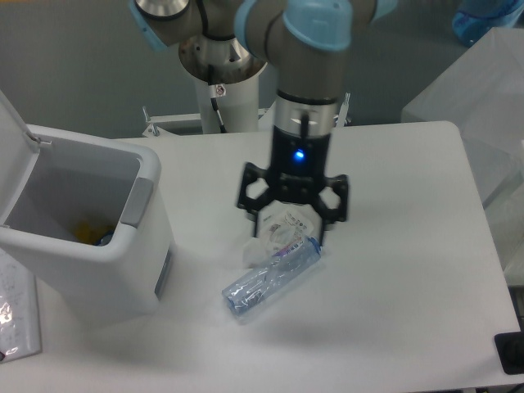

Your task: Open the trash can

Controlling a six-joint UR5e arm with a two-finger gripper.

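Note:
The trash can (123,270) is a big white boxy bin at the table's left. Its lid (10,131) is swung up and back at the far left, leaving the inside exposed, with something yellow at the bottom. A grey tab (137,202) sits on its right rim. My gripper (288,227) hangs open well to the right of the bin, over the middle of the table, right above a crumpled clear wrapper (278,233). Nothing is held between its fingers.
A clear plastic bottle (270,277) with a blue cap lies on the table just below the gripper. A plastic-wrapped flat item (16,311) lies at the bottom left. A translucent bag or box (483,98) stands at the right edge.

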